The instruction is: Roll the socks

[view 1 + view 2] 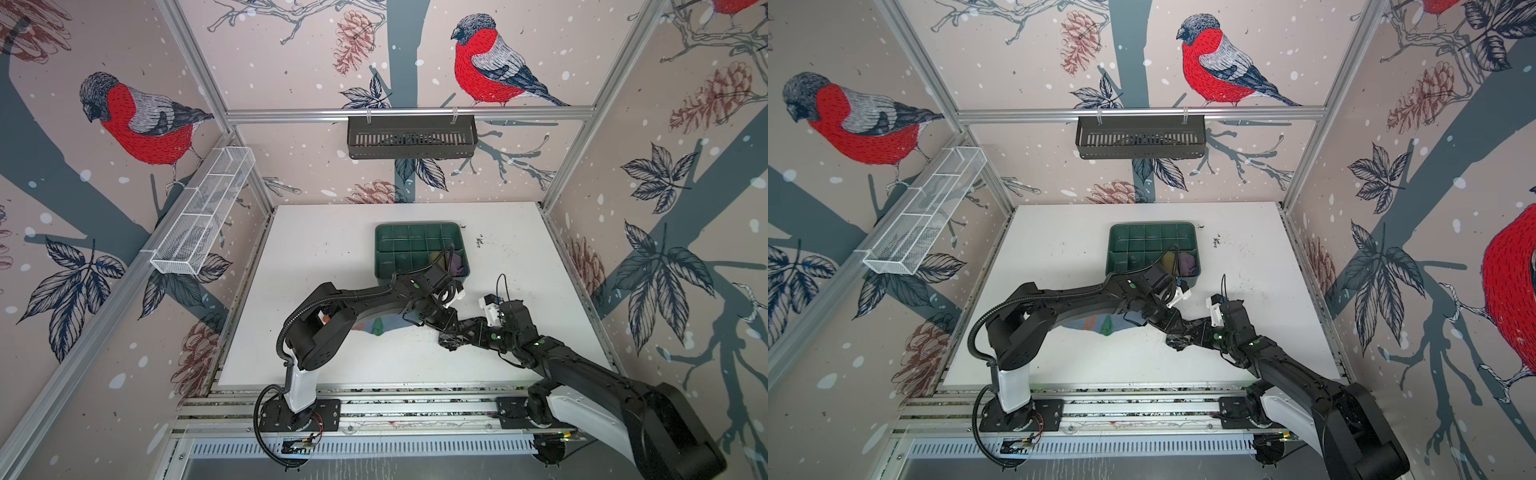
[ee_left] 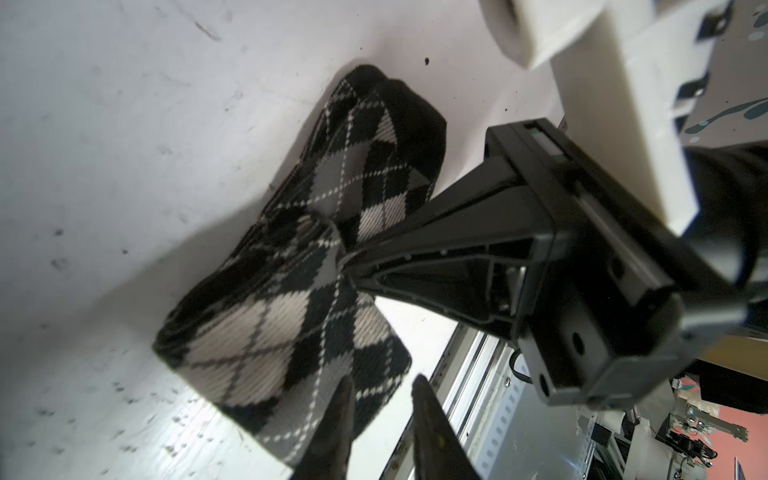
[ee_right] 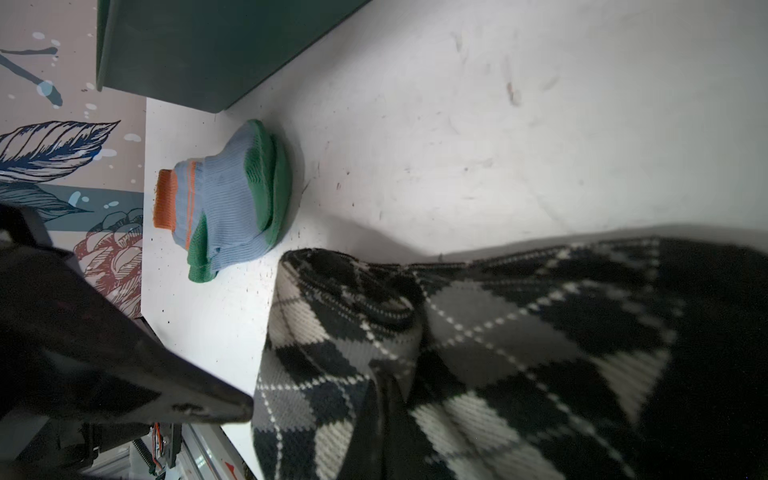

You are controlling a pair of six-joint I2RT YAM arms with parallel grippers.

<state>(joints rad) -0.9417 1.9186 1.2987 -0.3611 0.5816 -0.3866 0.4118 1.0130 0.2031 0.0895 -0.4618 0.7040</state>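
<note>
Argyle sock, black-grey-white knit, is lying bunched and partly folded on the scuffed white table, right of centre toward the front in both top views, under the two wrists. Right end effector, black wedge-shaped fingers pressed together, is pinching a gather of the knit at the sock's middle and puckering it. Left end effector is sitting at one edge of the same sock, pointed tips slightly apart with light showing between them; contact unclear. Blue sock, ribbed, with orange cuff and stripes and green heel and toe, is lying apart as a loose folded lump near the dark green plastic bin, half hidden under the left arm in both top views.
</note>
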